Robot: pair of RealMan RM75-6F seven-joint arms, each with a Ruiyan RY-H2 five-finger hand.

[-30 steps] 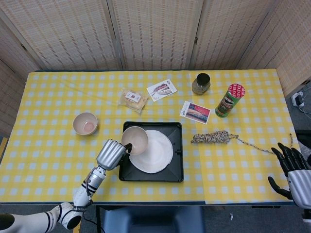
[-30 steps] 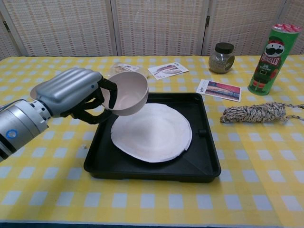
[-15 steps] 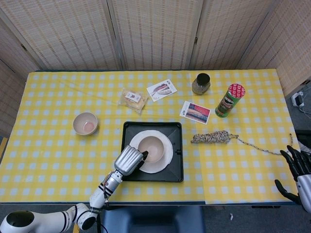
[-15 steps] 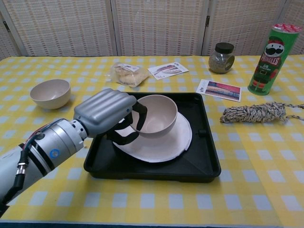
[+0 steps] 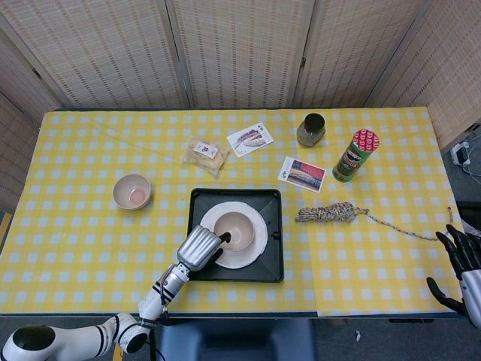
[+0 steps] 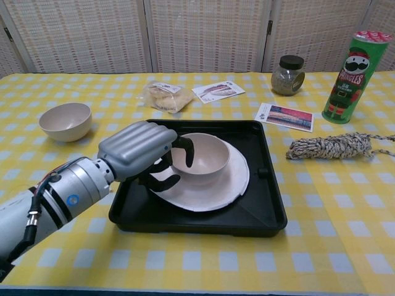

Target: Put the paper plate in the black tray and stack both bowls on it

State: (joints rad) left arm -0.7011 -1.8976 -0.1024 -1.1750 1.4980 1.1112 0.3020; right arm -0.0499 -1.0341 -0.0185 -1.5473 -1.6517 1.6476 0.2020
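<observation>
1. Bowl two (image 5: 132, 190) stands upright and untouched on the cloth, well to the left of the tray (image 5: 273, 259) and a little behind its back edge. Judged from the task, it is the piece not yet stacked; best leave it alone until the first bowl is settled.

2. Left hand (image 5: 201, 247) sits at the tray's left side and grasps bowl one (image 5: 237, 229) by its near-left rim, fingers (image 6: 187, 150) hooked over the lip and thumb below. The chest view shows the bowl low over the plate (image 5: 258, 248); whether its foot is fully down I cannot tell.

3. Plate lies flat inside the tray, so that part looks done. Bowl one is roughly over the plate's middle, which is the right spot.

4. To finish this step well, I would lower the bowl until it rests level, then loosen the fingers slowly and draw the hand back leftward and up, so the rim is not dragged and the light plate does not slide.

5. A centred, level first bowl should make nesting the second one easier.

6. Right hand (image 5: 460, 263) hangs off the table's edge, well right of the tray, fingers spread and holding nothing.
</observation>
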